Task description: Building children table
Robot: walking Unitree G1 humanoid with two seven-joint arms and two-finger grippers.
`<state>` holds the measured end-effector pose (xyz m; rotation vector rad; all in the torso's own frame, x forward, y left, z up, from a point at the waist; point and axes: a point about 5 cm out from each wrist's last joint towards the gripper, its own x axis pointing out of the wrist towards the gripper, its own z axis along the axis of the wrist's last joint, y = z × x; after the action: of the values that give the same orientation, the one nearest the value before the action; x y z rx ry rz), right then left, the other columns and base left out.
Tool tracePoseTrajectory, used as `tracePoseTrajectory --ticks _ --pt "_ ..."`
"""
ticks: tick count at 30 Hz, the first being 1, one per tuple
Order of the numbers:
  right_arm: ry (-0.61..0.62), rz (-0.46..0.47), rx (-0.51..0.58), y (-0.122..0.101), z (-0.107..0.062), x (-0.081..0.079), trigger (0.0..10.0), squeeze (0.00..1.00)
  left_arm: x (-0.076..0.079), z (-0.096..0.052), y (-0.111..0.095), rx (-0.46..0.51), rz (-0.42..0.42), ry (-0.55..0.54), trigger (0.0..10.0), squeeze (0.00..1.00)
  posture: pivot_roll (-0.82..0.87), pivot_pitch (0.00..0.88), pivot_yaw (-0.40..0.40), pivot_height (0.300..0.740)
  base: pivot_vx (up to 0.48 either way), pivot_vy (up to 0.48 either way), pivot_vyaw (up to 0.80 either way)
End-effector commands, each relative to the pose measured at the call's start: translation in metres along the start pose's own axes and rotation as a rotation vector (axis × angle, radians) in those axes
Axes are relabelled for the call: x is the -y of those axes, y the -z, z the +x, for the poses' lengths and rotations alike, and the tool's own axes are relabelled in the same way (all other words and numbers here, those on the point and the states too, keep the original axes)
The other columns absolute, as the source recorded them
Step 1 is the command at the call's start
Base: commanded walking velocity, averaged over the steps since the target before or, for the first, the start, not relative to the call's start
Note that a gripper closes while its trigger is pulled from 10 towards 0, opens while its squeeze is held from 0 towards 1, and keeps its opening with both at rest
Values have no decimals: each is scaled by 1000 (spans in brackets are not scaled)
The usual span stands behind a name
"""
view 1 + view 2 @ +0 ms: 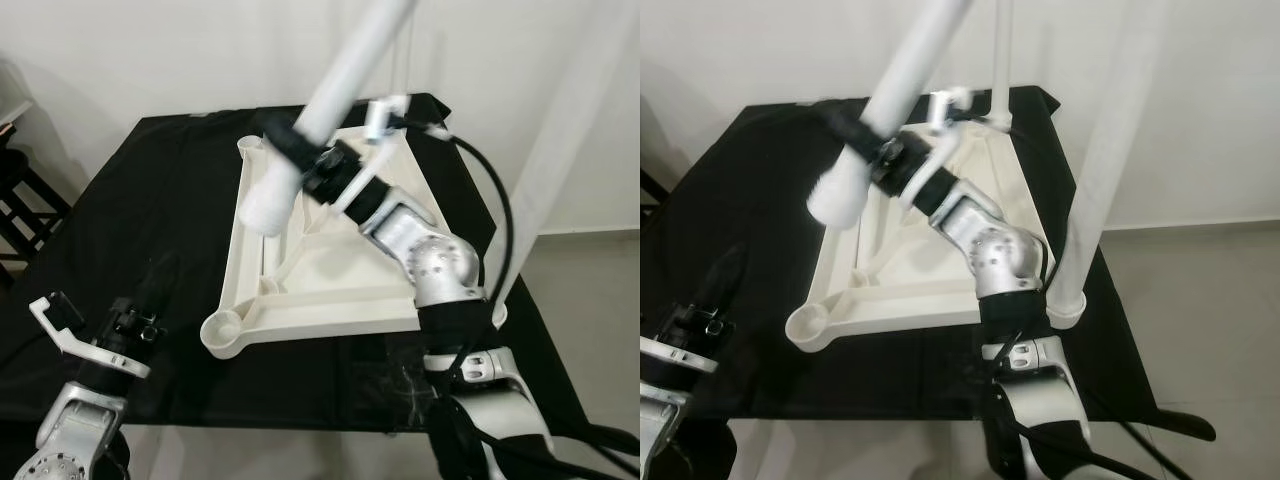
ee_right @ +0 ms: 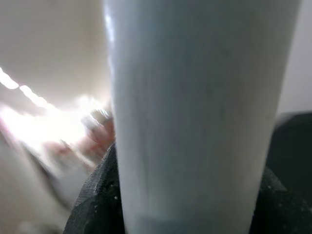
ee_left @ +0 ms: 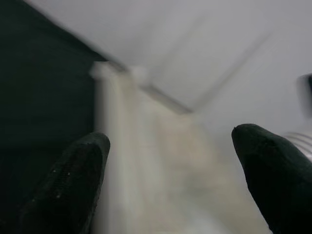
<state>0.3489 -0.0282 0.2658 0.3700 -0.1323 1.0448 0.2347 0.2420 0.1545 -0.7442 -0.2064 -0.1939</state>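
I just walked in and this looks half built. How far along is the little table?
Two legs already stand upright in the far and right corners of the upturned tabletop. The right gripper holds a third leg, not yet seated. Sockets at the near corner and the left corner remain empty. The left gripper is moving, open.

Both head eyes look down on the tabletop (image 1: pixel 330 290).
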Motion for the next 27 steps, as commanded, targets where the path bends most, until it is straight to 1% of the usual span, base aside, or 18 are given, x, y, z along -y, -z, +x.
tracePoseTrajectory --ticks 1,2,3,4,6,9,10,11,13,14,16,17,19,23,24,25,26,27 --pt "64 -188 -143 24 0 4 10000 0 -8 5 5 -53 175 -138 10000 0 -17 71 49 740 0 0 0" --pt "74 -236 -178 31 -4 6 10000 0 -3 11 11 -81 223 -142 10000 0 -21 76 51 740 0 0 0" --pt "74 -261 -194 35 -7 7 10000 0 1 14 15 -102 247 -137 10000 0 -21 78 53 740 0 0 0" --pt "74 -261 -194 35 -7 7 10000 0 1 14 15 -102 247 -137 10000 0 -21 78 53 740 0 0 0" --pt "51 -285 -211 42 -15 4 10000 0 10 23 31 -200 331 -142 10000 0 -27 86 58 740 0 240 0" --pt "40 -296 -215 45 -19 3 10000 0 14 26 37 -223 354 -130 10000 0 -27 86 58 740 0 480 0" --pt "24 -307 -222 48 -23 1 10000 0 21 30 43 -242 389 -102 10000 0 -29 93 63 740 0 480 0" --pt "24 -307 -222 48 -23 1 10000 0 21 30 43 -242 389 -102 10000 0 -29 93 63 740 0 480 0" --pt "-20 -308 -224 54 -32 -3 10000 0 39 36 57 -262 426 -24 10000 0 -30 108 76 740 0 480 0" --pt "-20 -308 -224 54 -32 -3 10000 0 39 36 57 -262 426 -24 10000 0 -30 108 76 740 0 480 0" --pt "-51 -315 -215 57 -36 -7 10000 0 50 39 67 -274 482 17 10000 0 -29 120 83 740 0 480 0" --pt "-58 -319 -212 58 -37 -9 10000 0 53 39 69 -278 501 27 10000 0 -29 120 83 740 0 480 0" --pt "-82 -315 -195 58 -39 -12 10000 0 54 39 71 -284 538 29 10000 0 -19 138 91 740 0 480 0" --pt "-93 -309 -187 58 -39 -14 10000 0 53 39 70 -283 544 24 10000 0 -19 138 91 740 0 480 0" --pt "-109 -308 -180 57 -40 -16 10000 0 50 39 68 -273 579 6 10000 0 -18 146 100 740 0 0 0" --pt "-109 -308 -180 57 -40 -16 10000 0 50 39 68 -273 579 6 10000 0 -18 146 100 740 0 0 0" --pt "-127 -304 -175 56 -41 -18 10000 0 49 37 65 -264 614 1 10000 0 -14 154 101 740 0 0 0" --pt "-127 -304 -175 56 -41 -18 10000 0 49 37 65 -264 614 1 10000 0 -14 154 101 740 0 0 0"
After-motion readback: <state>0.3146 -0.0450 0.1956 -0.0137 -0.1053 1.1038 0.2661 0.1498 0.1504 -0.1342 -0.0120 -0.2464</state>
